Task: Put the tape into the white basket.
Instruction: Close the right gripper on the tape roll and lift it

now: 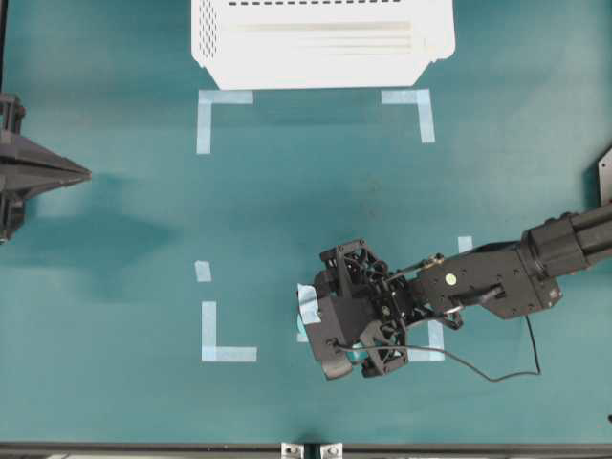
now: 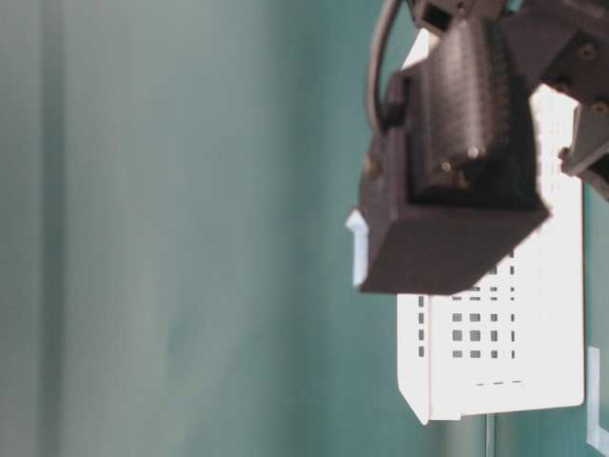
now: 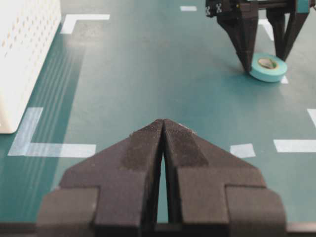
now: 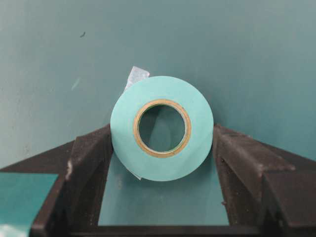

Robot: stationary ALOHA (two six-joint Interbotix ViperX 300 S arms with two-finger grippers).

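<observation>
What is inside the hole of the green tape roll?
Only the bare teal table shows through the hole of the tape. Nothing sits inside it. The table directly under the tape's ring is covered.

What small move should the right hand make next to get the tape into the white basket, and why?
Probably finish closing on the tape. The right hand straddles the roll, which lies flat on the table, its fingers at both sides, seemingly just touching. The white basket stands far off, so a firm grip comes before lifting.
</observation>
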